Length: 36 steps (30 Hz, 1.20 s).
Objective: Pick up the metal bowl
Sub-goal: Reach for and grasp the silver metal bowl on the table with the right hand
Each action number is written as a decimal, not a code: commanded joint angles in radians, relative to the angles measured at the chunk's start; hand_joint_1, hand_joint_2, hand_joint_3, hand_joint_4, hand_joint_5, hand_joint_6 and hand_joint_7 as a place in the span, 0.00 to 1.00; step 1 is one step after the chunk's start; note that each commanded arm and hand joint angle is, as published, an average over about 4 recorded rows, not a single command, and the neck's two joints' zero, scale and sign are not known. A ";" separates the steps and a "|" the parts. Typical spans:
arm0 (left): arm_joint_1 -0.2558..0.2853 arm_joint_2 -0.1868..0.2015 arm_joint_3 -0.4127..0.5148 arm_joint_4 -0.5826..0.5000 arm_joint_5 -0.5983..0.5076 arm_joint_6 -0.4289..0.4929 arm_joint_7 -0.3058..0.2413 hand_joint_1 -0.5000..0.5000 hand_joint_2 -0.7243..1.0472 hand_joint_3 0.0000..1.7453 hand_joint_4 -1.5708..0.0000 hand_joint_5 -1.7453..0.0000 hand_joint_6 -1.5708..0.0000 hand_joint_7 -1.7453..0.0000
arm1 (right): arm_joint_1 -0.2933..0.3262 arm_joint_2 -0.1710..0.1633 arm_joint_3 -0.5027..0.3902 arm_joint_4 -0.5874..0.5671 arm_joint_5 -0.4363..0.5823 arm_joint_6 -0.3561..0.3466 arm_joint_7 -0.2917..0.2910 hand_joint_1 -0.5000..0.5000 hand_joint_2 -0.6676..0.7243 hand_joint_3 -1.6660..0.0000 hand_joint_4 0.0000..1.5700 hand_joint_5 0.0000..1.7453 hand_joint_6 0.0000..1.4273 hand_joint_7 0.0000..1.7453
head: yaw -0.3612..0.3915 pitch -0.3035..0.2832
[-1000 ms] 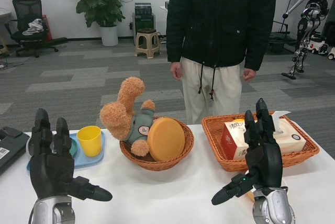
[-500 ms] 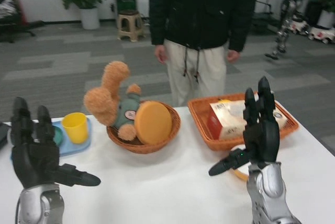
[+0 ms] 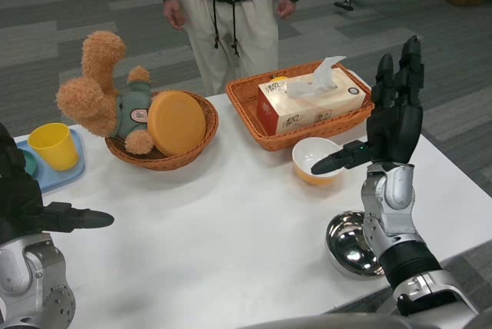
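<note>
The metal bowl (image 3: 350, 245) is a shiny silver bowl near the table's front right edge, partly hidden behind my right forearm. My right hand (image 3: 390, 117) is raised above the table with fingers spread upward and thumb out to the left, holding nothing; it hangs above and slightly behind the bowl. My left hand (image 3: 27, 198) is at the left edge, fingers up and thumb pointing right, also holding nothing and far from the bowl.
A small orange bowl with a white inside (image 3: 317, 160) sits behind the metal bowl. A wicker tray (image 3: 254, 125) holds a tissue box (image 3: 311, 99). A round basket (image 3: 163, 160) holds a plush toy and orange disc. A yellow cup (image 3: 55, 145) stands on a blue tray. A person (image 3: 227, 6) stands behind the table.
The camera has dipped down and turned right, so the whole scene shifted left and up; the metal bowl and orange bowl have come into view. Both hands stay raised and spread.
</note>
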 commanded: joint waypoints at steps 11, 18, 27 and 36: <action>-0.046 0.014 0.044 0.053 -0.006 -0.002 -0.001 0.00 0.05 0.05 1.00 1.00 1.00 1.00 | 0.173 -0.026 -0.173 -0.047 0.120 0.025 0.061 0.04 0.80 1.00 0.00 0.00 0.00 0.00 | -0.086 -0.061; -0.061 0.017 0.034 0.081 -0.014 0.001 -0.001 0.00 0.05 0.05 1.00 1.00 1.00 1.00 | 0.246 -0.016 -0.221 -0.047 0.335 0.065 0.199 0.04 0.77 1.00 0.00 0.00 0.00 0.00 | -0.254 -0.071; -0.082 0.034 0.013 0.116 -0.039 0.002 -0.001 0.00 0.04 0.05 1.00 1.00 1.00 1.00 | 0.320 0.050 -0.363 -0.042 0.419 0.272 0.429 0.04 0.77 1.00 0.00 0.00 0.00 0.00 | -0.315 -0.088; -0.103 0.044 -0.009 0.139 -0.061 0.004 -0.001 0.00 0.05 0.05 1.00 1.00 1.00 1.00 | 0.335 0.098 -0.432 -0.011 0.415 0.410 0.542 0.04 0.77 1.00 0.00 0.00 0.00 0.00 | -0.328 -0.090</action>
